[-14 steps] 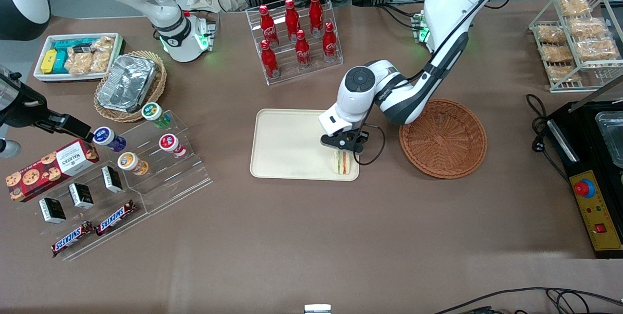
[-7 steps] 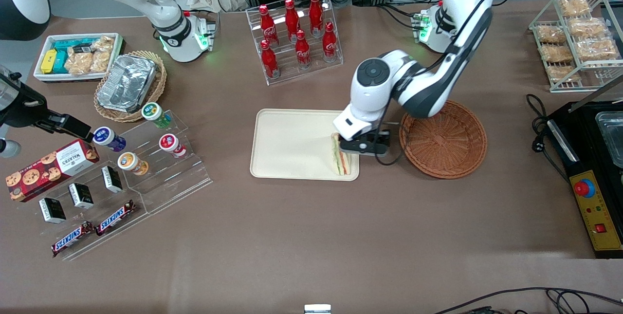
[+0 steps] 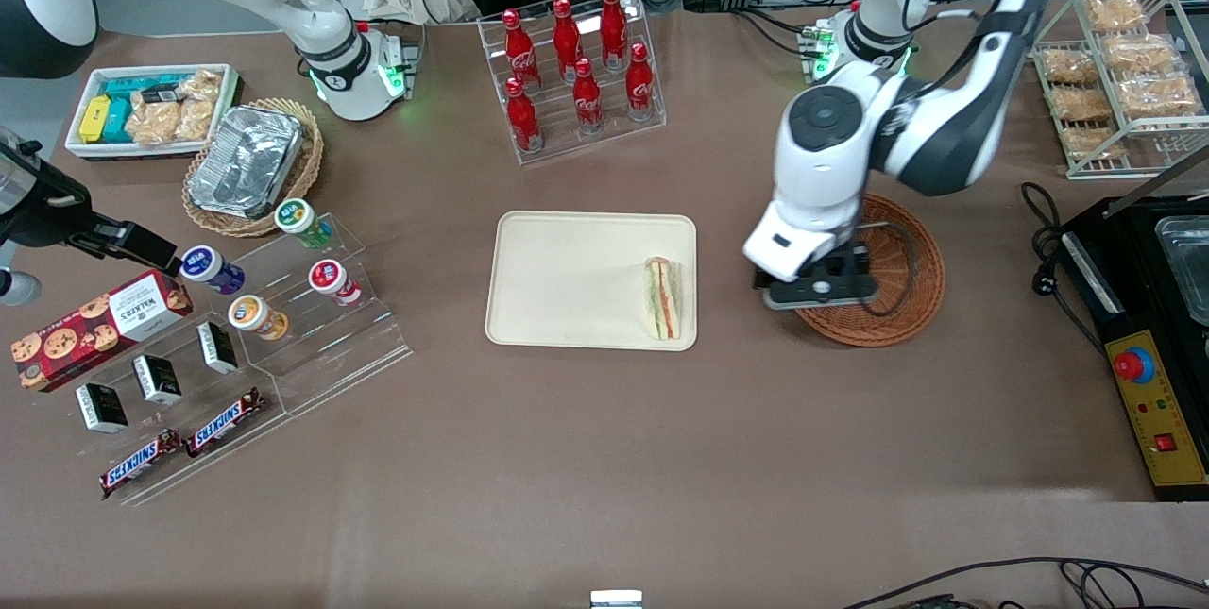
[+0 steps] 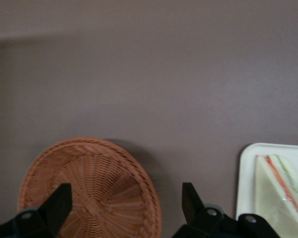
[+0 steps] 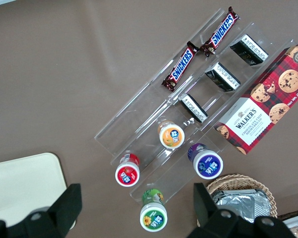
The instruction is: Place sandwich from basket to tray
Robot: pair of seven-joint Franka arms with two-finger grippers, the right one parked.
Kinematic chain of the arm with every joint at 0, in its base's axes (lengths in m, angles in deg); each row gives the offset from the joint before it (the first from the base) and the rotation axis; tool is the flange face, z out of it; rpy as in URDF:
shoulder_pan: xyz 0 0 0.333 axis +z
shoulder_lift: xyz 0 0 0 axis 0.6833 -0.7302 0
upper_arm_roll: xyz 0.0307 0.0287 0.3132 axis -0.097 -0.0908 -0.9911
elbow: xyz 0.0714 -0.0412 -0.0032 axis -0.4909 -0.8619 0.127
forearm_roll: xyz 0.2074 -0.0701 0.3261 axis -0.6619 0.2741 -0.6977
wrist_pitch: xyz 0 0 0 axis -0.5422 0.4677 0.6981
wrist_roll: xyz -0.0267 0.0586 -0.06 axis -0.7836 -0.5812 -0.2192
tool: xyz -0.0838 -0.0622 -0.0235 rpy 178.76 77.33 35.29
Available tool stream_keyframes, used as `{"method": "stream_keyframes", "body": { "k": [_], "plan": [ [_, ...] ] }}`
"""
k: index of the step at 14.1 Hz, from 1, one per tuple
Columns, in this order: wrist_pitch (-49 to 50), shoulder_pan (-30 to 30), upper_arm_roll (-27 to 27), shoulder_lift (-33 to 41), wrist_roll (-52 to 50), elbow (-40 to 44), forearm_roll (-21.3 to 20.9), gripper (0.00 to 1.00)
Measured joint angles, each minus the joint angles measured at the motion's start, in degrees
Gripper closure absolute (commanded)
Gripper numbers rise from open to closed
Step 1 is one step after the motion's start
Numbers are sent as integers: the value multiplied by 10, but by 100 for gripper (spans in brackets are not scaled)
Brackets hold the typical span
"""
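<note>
The sandwich [image 3: 663, 297] [image 4: 279, 194], a white wedge with green, orange and red layers, lies on the cream tray [image 3: 567, 279] [image 4: 246, 173] at the tray's edge nearest the basket. The reddish-brown woven basket [image 3: 897, 260] [image 4: 94, 188] holds nothing. My gripper [image 3: 814, 285] [image 4: 123, 203] hangs above the basket's rim on the tray's side, raised off the table. Its fingers [image 4: 189, 201] stand wide apart, open, with nothing between them.
A clear rack of red cola bottles [image 3: 571, 66] stands farther from the front camera than the tray. A stepped acrylic stand with cups and snack bars [image 3: 274, 307] lies toward the parked arm's end. A wire rack of snack bags [image 3: 1119, 71] and a black appliance [image 3: 1148, 326] sit at the working arm's end.
My gripper let go of the sandwich on the tray, rose, and moved sideways from the tray to above the basket's rim. The sandwich stays on the tray.
</note>
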Motion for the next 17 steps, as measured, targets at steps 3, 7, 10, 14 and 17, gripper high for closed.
{"method": "stream_keyframes", "body": {
  "k": [3, 7, 10, 14, 17],
  "plan": [
    [56, 31, -5, 23, 8, 0, -1, 1],
    [102, 57, -12, 57, 13, -1, -2, 1],
    [127, 66, -12, 79, 22, -2, -2, 1],
    [188, 69, -27, 106, 92, 12, 35, 1],
    [231, 64, -83, 129, 154, 51, 98, 1]
  ]
}}
